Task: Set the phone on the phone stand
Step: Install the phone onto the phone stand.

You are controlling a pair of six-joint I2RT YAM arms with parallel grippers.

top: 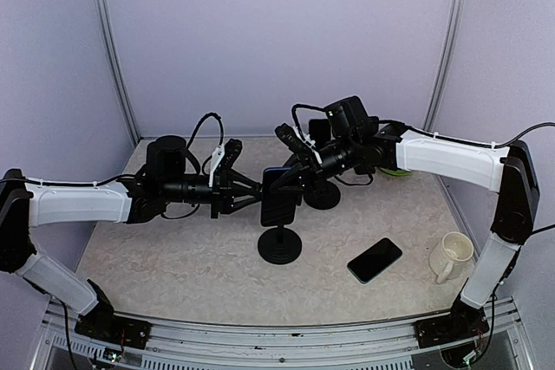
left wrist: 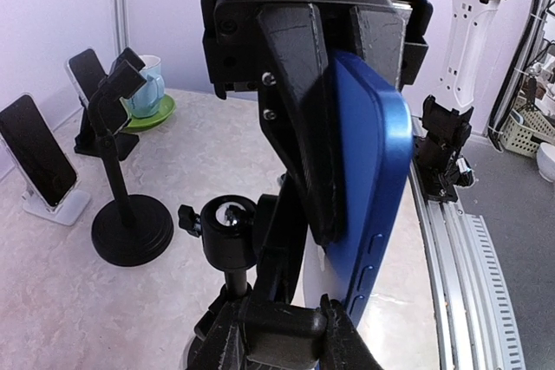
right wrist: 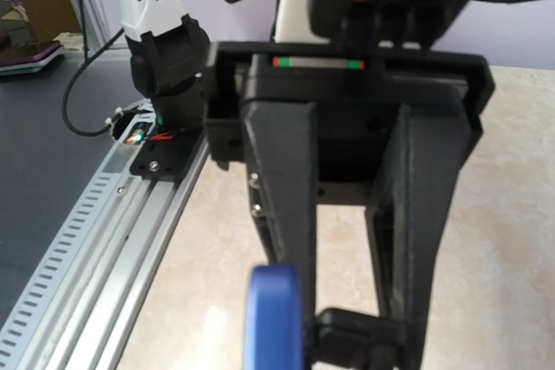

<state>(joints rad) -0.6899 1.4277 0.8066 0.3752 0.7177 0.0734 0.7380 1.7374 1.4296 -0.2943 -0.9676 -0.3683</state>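
Seating phone | your left gripper (top: 258, 193) is steadying the stand (top: 280, 247) | your right gripper (top: 300, 171) is pinching the blue phone upright at the head of the stand | be easing the phone squarely into the cradle before releasing.

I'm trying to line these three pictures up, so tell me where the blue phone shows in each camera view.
Top external: the blue phone is at the centre, just above the round base of a stand.
Left wrist: the blue phone is right of centre, seen nearly edge-on and filling much of the height.
Right wrist: only a blue edge of it shows, at the bottom, left of centre.
Shared landmark: the slotted aluminium rail.
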